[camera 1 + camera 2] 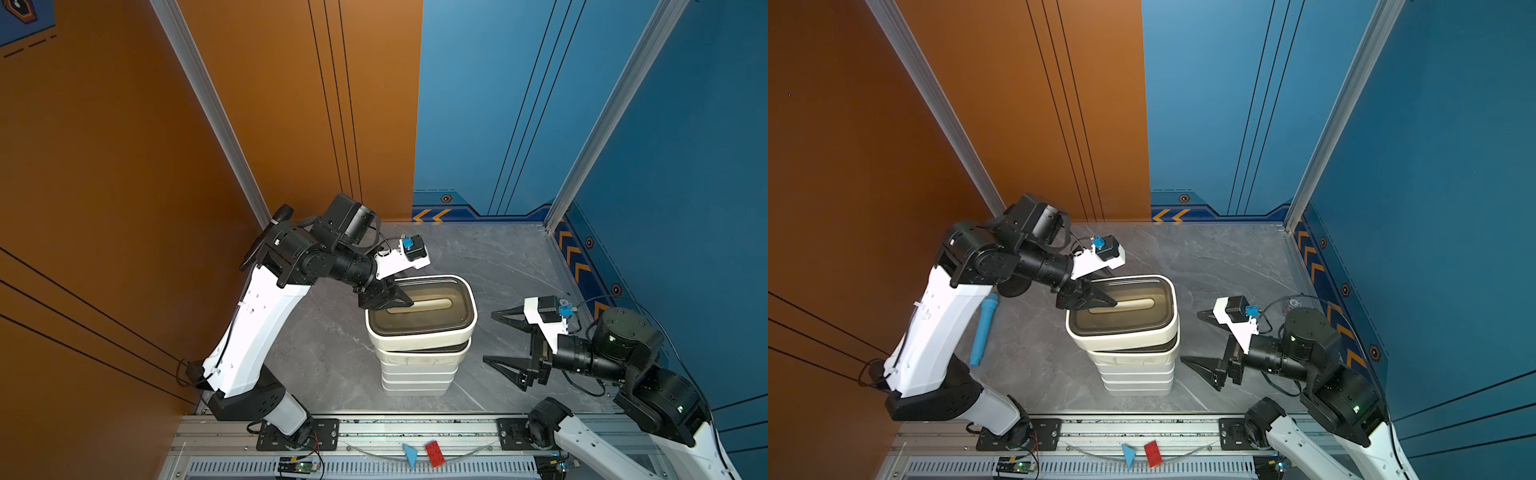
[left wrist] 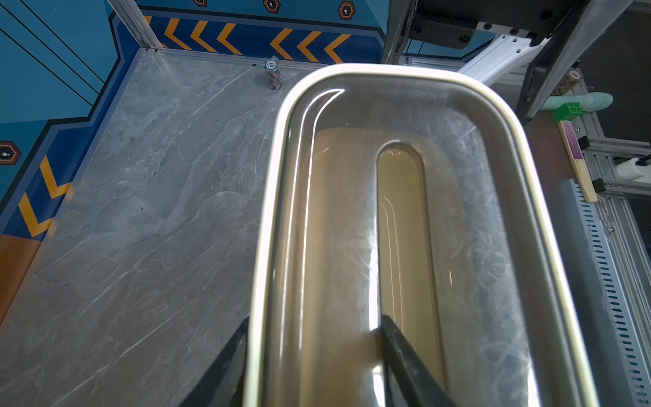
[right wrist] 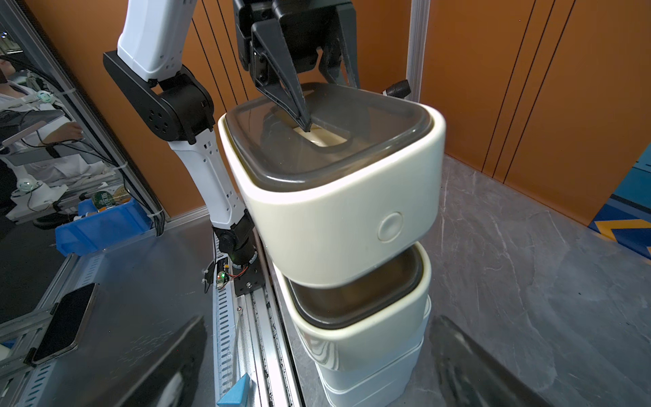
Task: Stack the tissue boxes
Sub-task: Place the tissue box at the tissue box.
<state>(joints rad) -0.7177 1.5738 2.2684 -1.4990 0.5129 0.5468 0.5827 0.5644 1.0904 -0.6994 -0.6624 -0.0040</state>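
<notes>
Left gripper (image 1: 390, 301), clamped on the tilted dark-lidded tissue box (image 1: 424, 336), could topple the stack (image 1: 417, 376) by releasing off-centre; right gripper (image 1: 489, 336) gapes wide.

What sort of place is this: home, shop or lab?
Most likely a lab robot cell: left arm and right arm bolted to an aluminium rail, a marble-look tabletop walled by a printed orange panel and a blue panel, a blue parts bin beyond the frame.
</notes>
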